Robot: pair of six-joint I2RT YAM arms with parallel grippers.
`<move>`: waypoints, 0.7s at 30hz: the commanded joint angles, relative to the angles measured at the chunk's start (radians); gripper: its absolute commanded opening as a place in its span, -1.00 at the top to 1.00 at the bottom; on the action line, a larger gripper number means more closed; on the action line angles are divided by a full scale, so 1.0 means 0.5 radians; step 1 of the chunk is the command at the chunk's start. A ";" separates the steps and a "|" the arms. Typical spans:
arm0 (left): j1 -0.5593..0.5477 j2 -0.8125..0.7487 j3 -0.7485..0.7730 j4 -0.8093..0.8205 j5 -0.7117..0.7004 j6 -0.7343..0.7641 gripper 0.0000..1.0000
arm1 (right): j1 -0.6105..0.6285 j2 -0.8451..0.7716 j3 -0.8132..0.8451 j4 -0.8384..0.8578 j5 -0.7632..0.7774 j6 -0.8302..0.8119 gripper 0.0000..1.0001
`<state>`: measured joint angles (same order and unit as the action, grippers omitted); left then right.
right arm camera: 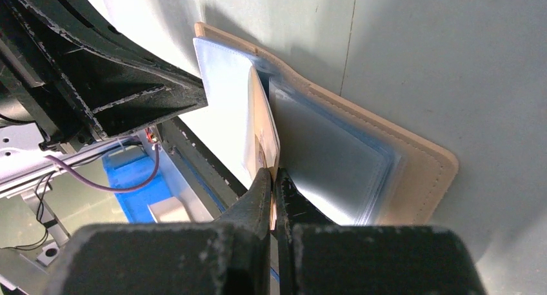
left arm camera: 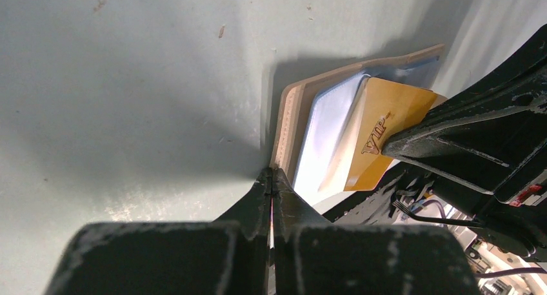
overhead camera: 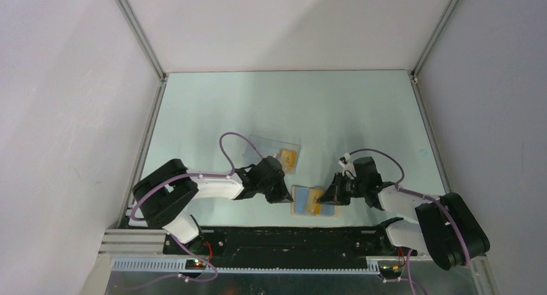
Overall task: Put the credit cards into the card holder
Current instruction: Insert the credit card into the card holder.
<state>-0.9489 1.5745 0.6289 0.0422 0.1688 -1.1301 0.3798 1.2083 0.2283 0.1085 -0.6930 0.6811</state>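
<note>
Your right fingers [right arm camera: 264,188] are pinched shut on one credit card [right arm camera: 263,127]. The card stands on edge between the blue sleeves of the open card holder [right arm camera: 426,172]. Your left fingers [left arm camera: 266,188] are shut, tips touching the holder's tan edge; whether they grip it is unclear. The holder lies flat on the counter [overhead camera: 258,101] between the arms. Behind it, a second credit card [overhead camera: 288,159] rests on a clear box [overhead camera: 268,145].

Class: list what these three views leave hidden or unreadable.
- Top view: print on the credit card in the card holder, too small.
- Left wrist: card's lettering, partly covered by the right gripper.
- Left wrist: whether the left gripper pinches or only presses the holder's edge; its own tips hide the contact.
- Right wrist: card's face, seen edge-on.
</note>
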 commanded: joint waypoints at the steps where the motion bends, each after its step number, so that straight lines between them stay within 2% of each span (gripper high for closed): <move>1: -0.010 0.040 0.051 -0.021 -0.014 -0.021 1.00 | 0.050 0.053 0.021 -0.185 0.118 -0.085 1.00; 6: -0.010 0.060 0.079 -0.035 -0.002 0.010 1.00 | 0.050 0.122 0.145 -0.333 0.097 -0.181 1.00; 14: -0.011 0.080 0.103 -0.072 -0.003 0.029 1.00 | 0.054 0.277 0.200 -0.335 -0.019 -0.195 1.00; 21: -0.012 0.083 0.104 -0.072 -0.020 0.025 1.00 | 0.057 0.111 0.206 -0.554 0.025 -0.178 1.00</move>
<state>-0.9466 1.5879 0.6571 0.0032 0.1776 -1.1259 0.3843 1.3071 0.3367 -0.0303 -0.7200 0.6205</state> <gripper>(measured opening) 0.003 0.017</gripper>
